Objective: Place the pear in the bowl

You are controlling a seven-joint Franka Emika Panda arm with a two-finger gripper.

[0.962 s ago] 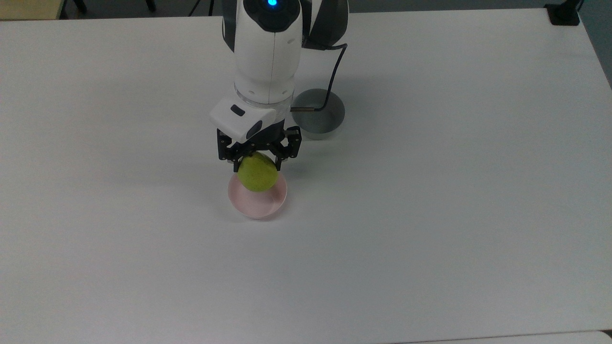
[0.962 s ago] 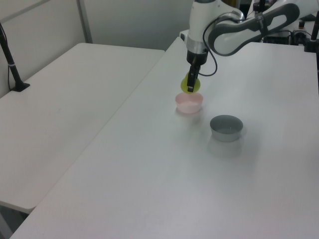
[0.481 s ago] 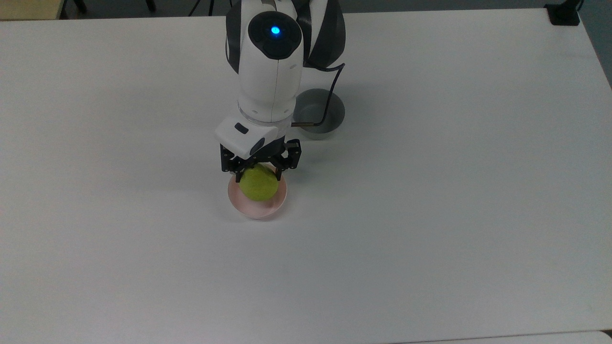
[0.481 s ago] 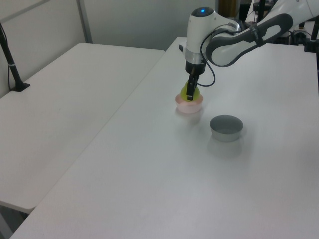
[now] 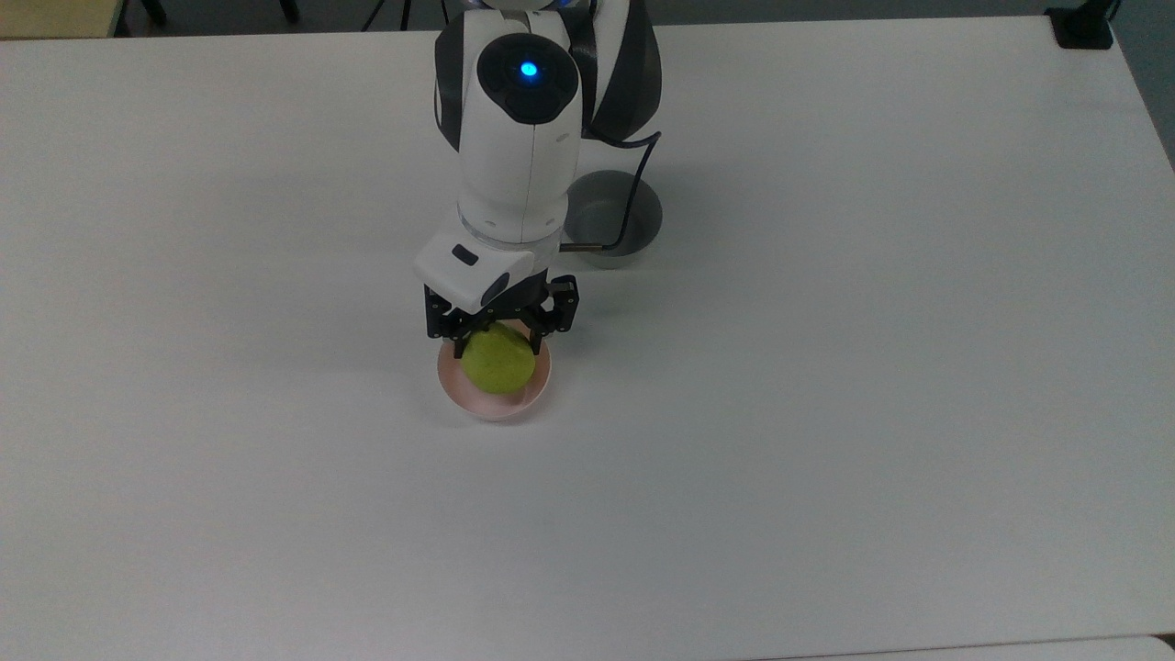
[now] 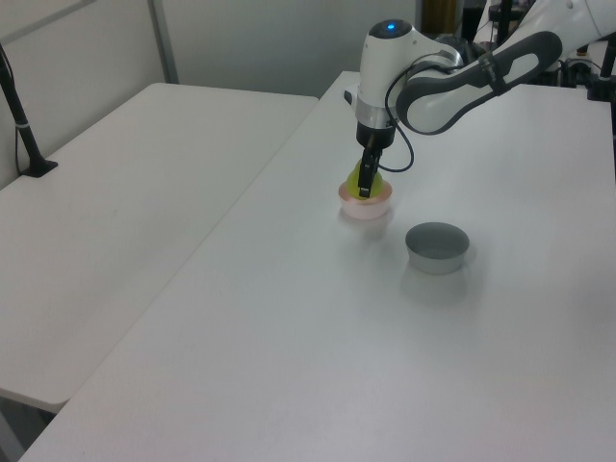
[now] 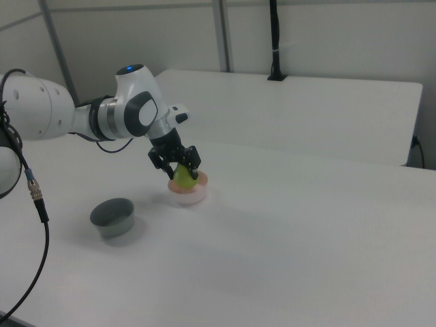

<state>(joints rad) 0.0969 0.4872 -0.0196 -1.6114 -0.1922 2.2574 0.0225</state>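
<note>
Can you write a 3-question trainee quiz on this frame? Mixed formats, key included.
1. True or false: the pear lies on the table beside the grey bowl.
2. Which bowl is under the gripper? A) grey B) pink
3. Fill in: the jaws are shut on the ____.

Key:
1. False; it is held low in the pink bowl.
2. B
3. pear

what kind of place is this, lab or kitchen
Most likely a robotics lab: a robot arm works on a bare white table, with plain partition walls behind and nothing but a pear and two bowls.
</note>
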